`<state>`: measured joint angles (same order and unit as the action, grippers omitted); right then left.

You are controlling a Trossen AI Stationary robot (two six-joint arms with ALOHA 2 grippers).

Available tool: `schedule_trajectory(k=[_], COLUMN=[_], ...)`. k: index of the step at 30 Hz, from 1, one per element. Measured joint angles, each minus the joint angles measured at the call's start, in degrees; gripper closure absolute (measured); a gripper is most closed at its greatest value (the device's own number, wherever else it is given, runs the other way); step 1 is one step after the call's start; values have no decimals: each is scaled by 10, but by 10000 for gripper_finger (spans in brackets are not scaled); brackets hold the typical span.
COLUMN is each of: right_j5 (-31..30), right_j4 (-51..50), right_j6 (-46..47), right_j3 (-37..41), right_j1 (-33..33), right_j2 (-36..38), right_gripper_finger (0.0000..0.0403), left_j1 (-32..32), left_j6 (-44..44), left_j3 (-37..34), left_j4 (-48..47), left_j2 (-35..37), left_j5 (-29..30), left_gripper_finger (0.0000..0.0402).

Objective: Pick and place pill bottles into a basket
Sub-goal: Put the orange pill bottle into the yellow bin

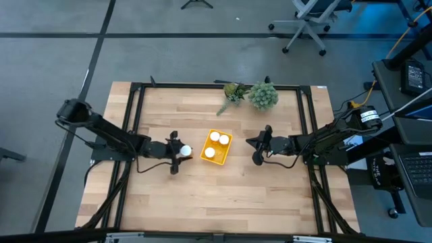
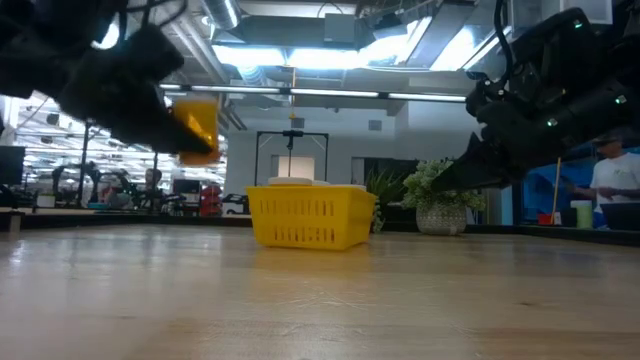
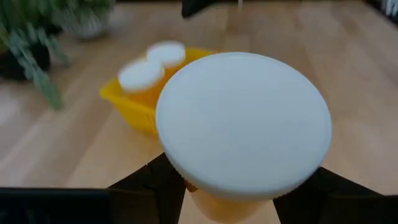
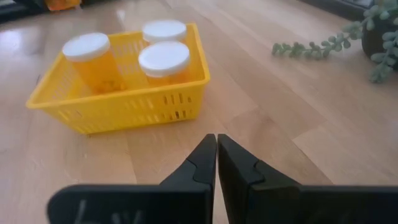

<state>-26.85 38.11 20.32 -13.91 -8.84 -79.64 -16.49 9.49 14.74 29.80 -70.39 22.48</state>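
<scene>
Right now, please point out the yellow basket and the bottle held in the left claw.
basket point(image 4: 118, 112), right wrist view, on its front wall.
held bottle point(image 3: 244, 121), left wrist view, on its white cap.

Table: I see a light wooden butcher-block top with a black frame along its edges.
Basket: yellow, sits directly on the wood near the middle; from where I look it lies slightly turned.
Plants: I count two potted green ones at the far edge, with a trailing sprig lying on the wood just beside them.
Basket to plants: apart, bare wood between them.
</scene>
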Motion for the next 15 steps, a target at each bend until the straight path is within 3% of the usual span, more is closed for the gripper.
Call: schedule_trajectory(k=[10,15], right_j5=[32,42], right_j4=[145,134], right_j6=[-96,-133], right_j3=[-4,-48], right_j1=[0,0], right_j2=[0,0], right_gripper_finger=[379,347], left_j1=[0,0], left_j6=[-49,-18], left_j3=[0,2], left_j4=[0,-3], left_j2=[80,84], left_j5=[10,7], left_gripper_finger=[213,213])
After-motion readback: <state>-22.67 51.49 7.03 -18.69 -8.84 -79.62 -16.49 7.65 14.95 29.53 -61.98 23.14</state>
